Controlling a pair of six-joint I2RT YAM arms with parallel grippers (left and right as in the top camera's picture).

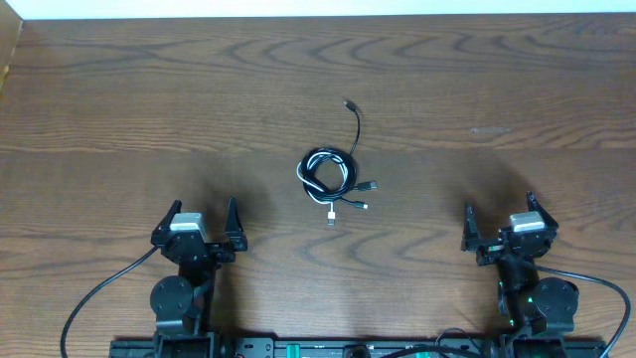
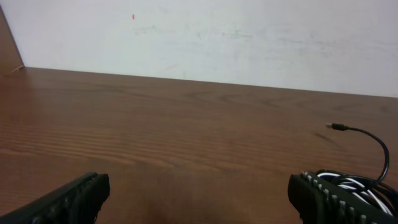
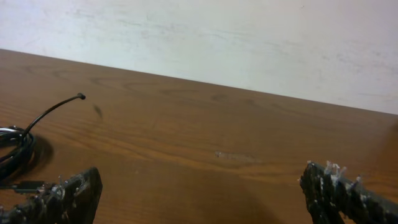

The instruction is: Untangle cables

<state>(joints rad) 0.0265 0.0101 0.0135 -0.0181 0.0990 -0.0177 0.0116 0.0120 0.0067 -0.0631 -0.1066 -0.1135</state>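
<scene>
The black cable (image 1: 355, 124) and the short white cable (image 1: 331, 204) lie coiled together in a tangle (image 1: 328, 171) at the table's middle. The black cable's free end runs up to a plug at the far side. The tangle shows at the right edge of the left wrist view (image 2: 357, 183) and at the left edge of the right wrist view (image 3: 15, 146). My left gripper (image 1: 204, 221) is open and empty near the front left. My right gripper (image 1: 499, 221) is open and empty near the front right. Both are well apart from the cables.
The wooden table (image 1: 149, 109) meets a white wall at the back. Thick black wires run from both arm bases along the front edge (image 1: 99, 293).
</scene>
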